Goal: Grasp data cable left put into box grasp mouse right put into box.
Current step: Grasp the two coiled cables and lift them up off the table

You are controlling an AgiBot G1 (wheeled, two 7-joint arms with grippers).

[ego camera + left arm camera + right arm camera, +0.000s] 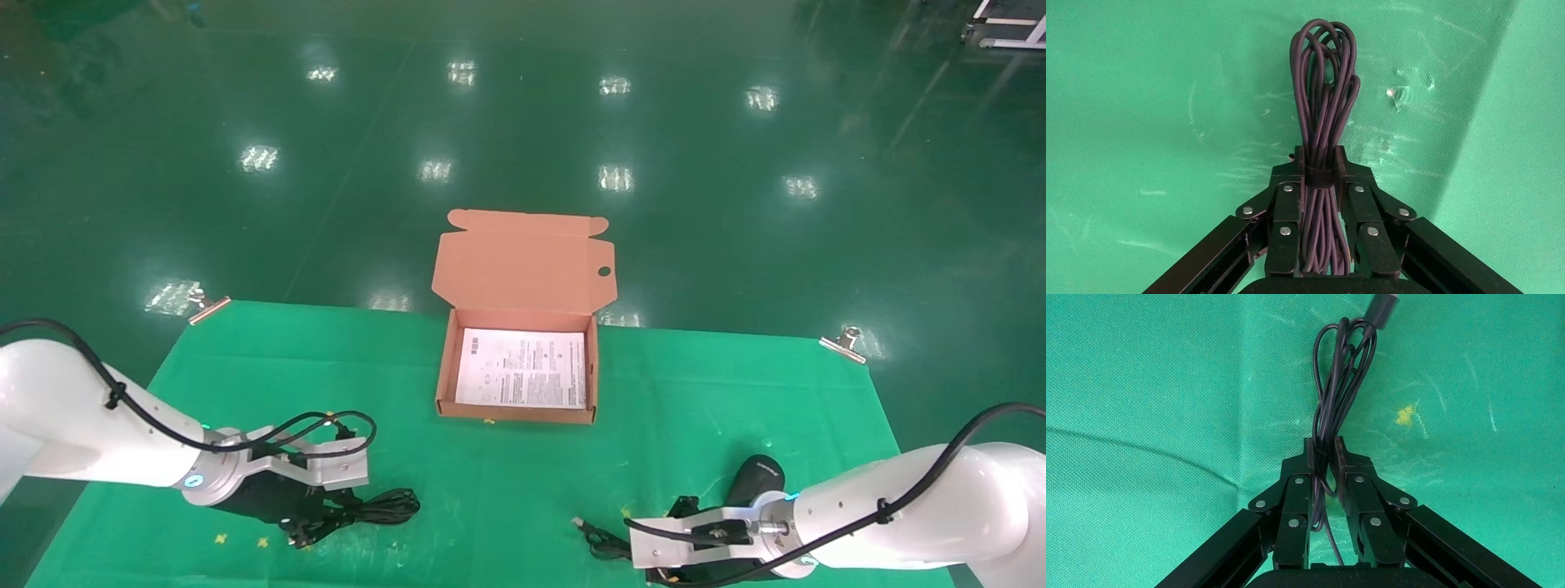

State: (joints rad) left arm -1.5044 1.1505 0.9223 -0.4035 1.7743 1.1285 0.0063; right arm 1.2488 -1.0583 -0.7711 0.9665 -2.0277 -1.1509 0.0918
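Two grippers are down on the green cloth (507, 490), each closed on something black. The left gripper (1316, 166) has its fingers pinched narrow around the data cable (1322, 92) near the bundle's middle. The bundle's long axis runs straight out ahead of the fingertips, looped end leading and the other end back between the fingers. The right gripper (1324, 454) is clamped just as narrow, but on the mouse's cord (1343, 367), whose loops and plug stretch out ahead of it; the mouse (756, 478) body lies just beside that wrist, on the side toward the far edge of the cloth.

The box (445, 359) stands open, well apart from both grippers, with a printed sheet (523, 367) flat on its floor and its lid tilted back. From the left gripper it lies ahead and off toward the robot's right; from the right gripper, ahead and toward the robot's left. Neither arm looks clearly nearer.

My judgement is that the cable goes first: lift, then carry it diagonally over the near wall. The bundle looks short enough to fit inside either way.
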